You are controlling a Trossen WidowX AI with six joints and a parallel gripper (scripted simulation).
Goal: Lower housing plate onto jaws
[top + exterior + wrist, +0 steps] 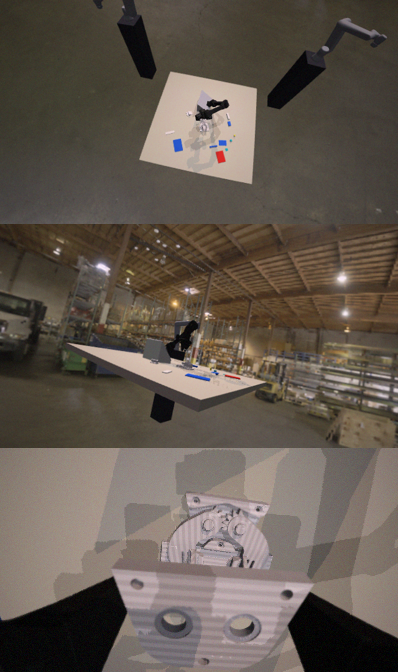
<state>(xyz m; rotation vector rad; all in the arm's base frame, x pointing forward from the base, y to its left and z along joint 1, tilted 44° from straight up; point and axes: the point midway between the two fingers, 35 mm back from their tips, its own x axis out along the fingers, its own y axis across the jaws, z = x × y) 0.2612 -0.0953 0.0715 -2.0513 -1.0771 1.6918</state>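
Note:
The housing plate [215, 607], pale with two round collared holes and small corner holes, is between the two black fingers of my gripper [209, 585]. My gripper is shut on it. The base assembly [204, 127] [186, 366] [181, 539] is pale and round-bodied, and stands on the table. In the wrist view it shows beyond the plate's upper edge, with two round pins or gears near its far flange. The plate is off the assembly, nearer the camera. The plate hides the near part of the assembly, and I cannot make out the jaw stubs.
A grey wedge-shaped block [203, 99] [153, 349] stands behind the assembly. A small white part [189, 114] [154, 361] is beside it. A blue plate [178, 145] [198, 377], a red plate [220, 157] [232, 376] and a white bar [170, 132] lie on the table [155, 149].

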